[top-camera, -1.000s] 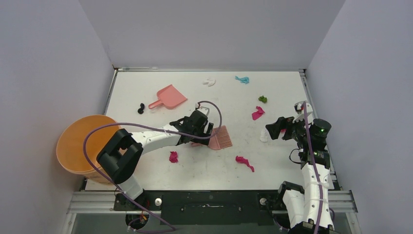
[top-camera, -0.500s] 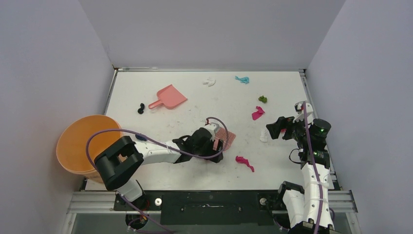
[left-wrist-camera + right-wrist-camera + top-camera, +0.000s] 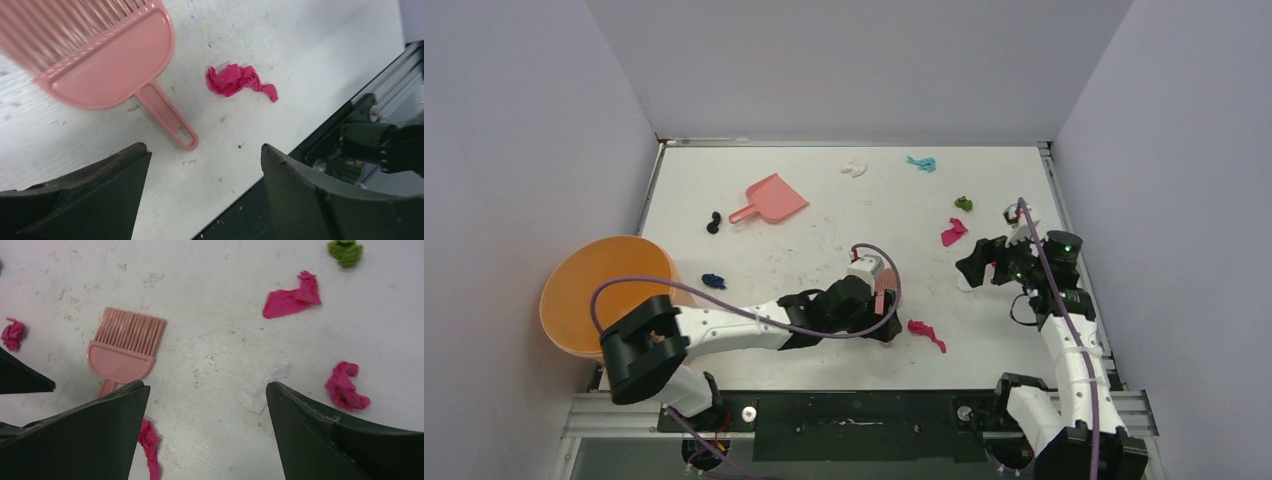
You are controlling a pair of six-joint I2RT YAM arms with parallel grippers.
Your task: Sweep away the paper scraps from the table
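So the left hand (image 3: 202, 150) has swung round to the near side of the pink brush (image 3: 107, 65). It's spread wide at the handle, nothing pinched yet. The right hand (image 3: 206, 386) is spread too, empty. The paper scraps (image 3: 926, 333) are still strewn over the tabletop (image 3: 984, 180), with the dustpan (image 3: 774, 198) far off, so I'd guess no real sweeping yet.

In the left wrist view the pink brush (image 3: 107, 65) runs off the top and left edges, its bristles blurred. From above, the left arm (image 3: 744, 325) covers nearly all of it. In the right wrist view its handle end is hidden behind the right gripper (image 3: 207, 386); a green scrap (image 3: 345, 250) is clipped by the top edge, a magenta scrap (image 3: 150, 452) by the bottom.
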